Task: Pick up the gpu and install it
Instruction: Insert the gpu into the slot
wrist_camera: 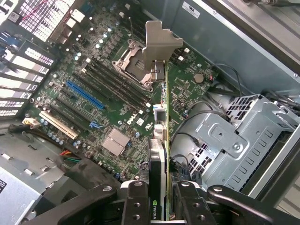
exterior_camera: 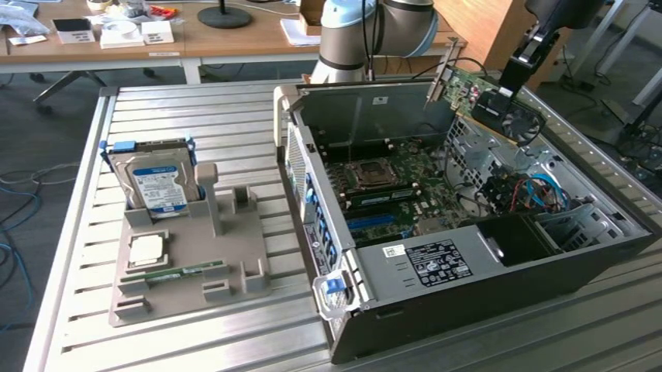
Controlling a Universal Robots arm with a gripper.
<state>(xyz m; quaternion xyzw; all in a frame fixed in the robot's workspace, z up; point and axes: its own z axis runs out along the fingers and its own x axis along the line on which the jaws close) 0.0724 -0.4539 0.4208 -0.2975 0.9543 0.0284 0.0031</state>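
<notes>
The gpu (exterior_camera: 478, 94) is a green card with a black fan cooler and a silver end bracket. It hangs tilted above the far right side of the open computer case (exterior_camera: 414, 310). My gripper (exterior_camera: 509, 94) is shut on its cooler end. In the wrist view the gpu (wrist_camera: 162, 117) appears edge-on, with its bracket (wrist_camera: 159, 42) pointing away from me. It is clamped between my gripper (wrist_camera: 159, 192) fingers (wrist_camera: 135, 201), over the motherboard (wrist_camera: 117, 93) with its blue slot (wrist_camera: 86, 96) and white slot (wrist_camera: 58, 124).
A grey fixture (exterior_camera: 191, 279) on the slatted table in the exterior view's left holds a hard drive (exterior_camera: 155, 186), a CPU (exterior_camera: 145, 248) and a memory stick (exterior_camera: 181, 273). Inside the case are a metal drive cage (wrist_camera: 239, 136), cables (exterior_camera: 528, 194) and a power supply (exterior_camera: 435, 260).
</notes>
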